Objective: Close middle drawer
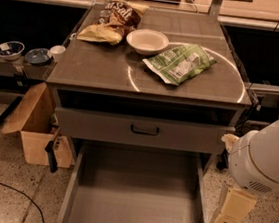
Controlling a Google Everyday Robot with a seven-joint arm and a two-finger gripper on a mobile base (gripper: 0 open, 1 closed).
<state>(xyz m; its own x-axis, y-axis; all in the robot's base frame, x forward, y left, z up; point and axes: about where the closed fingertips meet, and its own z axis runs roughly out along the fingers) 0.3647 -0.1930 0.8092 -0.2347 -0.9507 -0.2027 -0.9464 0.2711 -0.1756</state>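
The middle drawer [134,198] is a wide grey box with a flat bare floor and thin side walls. It stands pulled far out at the bottom of the cabinet. Above it is a grey drawer front with a small black bar handle [145,130], slightly out from the cabinet. My white arm [262,158] comes in from the right edge. My gripper [231,212], a beige piece at the arm's end, hangs just outside the drawer's right wall, near its front corner, apart from it.
On the cabinet top [94,68] lie a brown chip bag [115,17], a white bowl [147,40] and a green bag [180,63]. An open cardboard box [37,127] stands on the floor at left. Small bowls [23,52] sit on a left ledge. A black cable [5,189] crosses the floor.
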